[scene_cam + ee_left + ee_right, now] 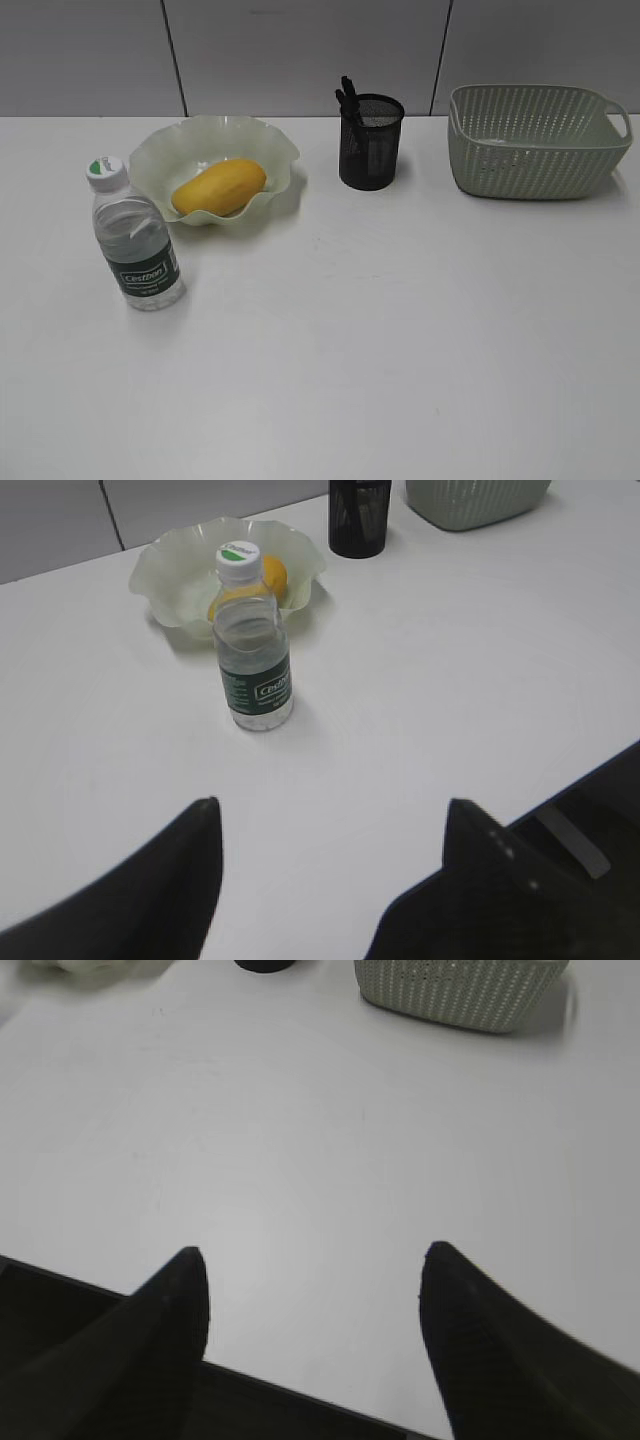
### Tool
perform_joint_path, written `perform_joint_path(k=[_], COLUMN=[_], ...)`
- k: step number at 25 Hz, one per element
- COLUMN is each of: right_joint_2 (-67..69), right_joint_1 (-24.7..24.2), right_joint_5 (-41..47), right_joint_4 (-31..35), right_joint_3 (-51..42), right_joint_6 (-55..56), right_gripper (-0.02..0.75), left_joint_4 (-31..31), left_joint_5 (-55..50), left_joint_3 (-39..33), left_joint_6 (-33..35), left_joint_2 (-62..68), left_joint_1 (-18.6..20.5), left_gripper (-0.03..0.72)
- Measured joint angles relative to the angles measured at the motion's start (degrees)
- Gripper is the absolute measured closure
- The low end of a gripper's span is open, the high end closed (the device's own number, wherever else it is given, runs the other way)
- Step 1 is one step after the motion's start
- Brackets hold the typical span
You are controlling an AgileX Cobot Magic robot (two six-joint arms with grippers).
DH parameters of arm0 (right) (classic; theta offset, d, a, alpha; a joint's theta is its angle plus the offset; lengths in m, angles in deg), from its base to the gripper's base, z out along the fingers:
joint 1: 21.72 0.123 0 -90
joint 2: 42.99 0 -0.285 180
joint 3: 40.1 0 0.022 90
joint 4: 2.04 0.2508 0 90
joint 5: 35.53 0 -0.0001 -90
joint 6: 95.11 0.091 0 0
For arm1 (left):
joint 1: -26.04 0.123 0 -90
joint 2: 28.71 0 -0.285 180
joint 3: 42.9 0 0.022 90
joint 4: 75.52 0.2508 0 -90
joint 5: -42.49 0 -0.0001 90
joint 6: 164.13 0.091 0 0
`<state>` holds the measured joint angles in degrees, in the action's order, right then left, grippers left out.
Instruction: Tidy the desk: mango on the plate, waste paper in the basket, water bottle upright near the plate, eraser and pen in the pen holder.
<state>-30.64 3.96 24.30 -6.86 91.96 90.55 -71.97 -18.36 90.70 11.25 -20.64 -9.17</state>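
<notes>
Standing upright at the left of the exterior frame, the water bottle [137, 238] shows a white cap with a green patch and a dark green label whose white lettering is too small to read surely; it sits on the desk [380, 330] just in front and to the left of the plate [215, 160], where the mango [220, 187] lies. Near upper centre the pen holder [371, 141] holds dark pens [348, 100], and at upper right sits the basket [535, 140]; whether the waste paper is inside cannot be told. Neither gripper appears in this view. From the left wrist camera, the bottle stands at centre left, its label again blurred, with the plate and a sliver of mango behind it at upper left, and the holder and basket cut off along the top edge. The left gripper [330, 825] at the bottom has its dark fingers [190, 870] spread wide, holding nothing. From the right wrist camera, the right gripper [310, 1270] likewise shows fingers [180, 1310] set wide apart and empty above bare desk, the basket at the top right.
</notes>
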Motion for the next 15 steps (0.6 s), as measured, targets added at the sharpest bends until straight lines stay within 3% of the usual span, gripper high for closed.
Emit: perform_joint_path(k=[5,7,11,15], right_joint_2=[0.00,0.00,-0.93,-4.26], right_joint_1=[-0.90,-4.62,-15.28,-21.69], right_joint_5=[0.00,0.00,0.00,0.00], right_joint_4=[0.05,0.05,0.05,0.05], right_joint_3=[0.00,0.00,0.00,0.00], right_joint_6=[0.00,0.00,-0.05,-0.05], right_gripper=[0.220,0.220,0.220,0.221], left_joint_4=[0.00,0.00,-0.05,-0.05], left_joint_5=[0.05,0.05,0.05,0.11], left_joint_3=[0.00,0.00,0.00,0.00], left_joint_6=[0.06,0.06,0.11,0.11], left_joint_2=[-0.28,-0.58,-0.58,-0.58], left_joint_1=[0.33,2.81,13.27,23.98], left_gripper=[0.179,0.179,0.182,0.207])
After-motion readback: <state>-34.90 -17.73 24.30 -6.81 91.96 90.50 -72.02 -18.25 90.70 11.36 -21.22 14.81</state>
